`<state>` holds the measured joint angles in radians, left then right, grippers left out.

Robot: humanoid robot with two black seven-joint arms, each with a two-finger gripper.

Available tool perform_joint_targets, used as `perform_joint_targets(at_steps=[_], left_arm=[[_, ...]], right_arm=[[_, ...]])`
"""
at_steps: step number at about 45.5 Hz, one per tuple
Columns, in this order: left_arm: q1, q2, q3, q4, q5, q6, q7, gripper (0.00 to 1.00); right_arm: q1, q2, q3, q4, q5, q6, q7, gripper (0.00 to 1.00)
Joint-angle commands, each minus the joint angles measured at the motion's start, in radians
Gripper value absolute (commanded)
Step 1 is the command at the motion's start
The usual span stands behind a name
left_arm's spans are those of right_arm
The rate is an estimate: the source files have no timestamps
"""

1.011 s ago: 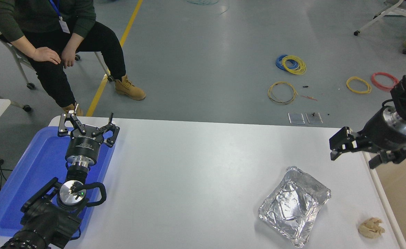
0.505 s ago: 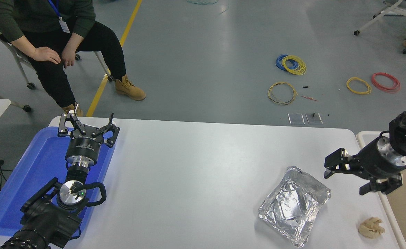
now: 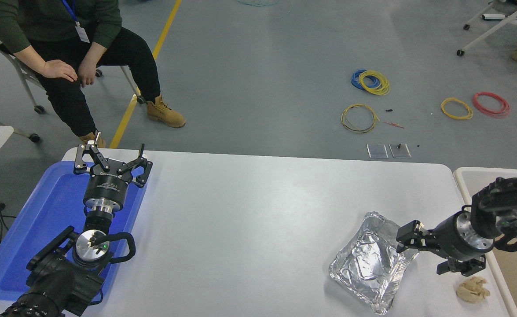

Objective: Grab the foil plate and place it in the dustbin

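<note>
We find almost no print that we can read. The left gripper [image 3: 111, 160] carries a line of pale lettering across its black body, just below the fingers, but it is too small and blurred for us to spell out. The person [image 3: 60, 48] seated beyond the table wears a tag on a blue lanyard. On the other things we read no label, number or sign.

One high head camera looks forward and down over the table [image 3: 258, 207].
</note>
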<state>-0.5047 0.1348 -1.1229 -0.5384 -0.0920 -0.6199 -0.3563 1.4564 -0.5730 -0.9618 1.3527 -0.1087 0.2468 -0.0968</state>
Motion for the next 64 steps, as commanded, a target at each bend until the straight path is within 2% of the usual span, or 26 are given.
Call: perform_joint_targets(at_steps=[1,19,34,49,51,56,64], left_arm=[[0.000,-0.001,0.000,0.000,0.000,0.000,0.000,1.00],[0.000,0.000,0.000,0.000,0.000,0.000,0.000,1.00],[0.000,0.000,0.000,0.000,0.000,0.000,0.000,1.00],[0.000,0.000,0.000,0.000,0.000,0.000,0.000,1.00],[0.000,-0.001,0.000,0.000,0.000,0.000,0.000,1.00],[0.000,0.000,0.000,0.000,0.000,0.002,0.000,1.00],[0.000,-0.001,0.000,0.000,0.000,0.000,0.000,1.00]], right_arm=[[-0.087,0.015,0.038,-0.015,-0.019,-0.083,0.000,0.96],[-0.197,0.071,0.086,-0.070,-0.019,-0.182,0.003,0.96],[-0.232,0.113,0.104,-0.116,-0.022,-0.213,0.002,0.86],[-0.264,0.142,0.094,-0.156,-0.022,-0.256,0.003,0.86],[-0.266,0.142,0.092,-0.156,-0.023,-0.259,0.005,0.83],[-0.269,0.143,0.077,-0.156,-0.075,-0.273,0.005,0.67],[-0.269,0.143,0.071,-0.156,-0.141,-0.290,0.005,0.64]])
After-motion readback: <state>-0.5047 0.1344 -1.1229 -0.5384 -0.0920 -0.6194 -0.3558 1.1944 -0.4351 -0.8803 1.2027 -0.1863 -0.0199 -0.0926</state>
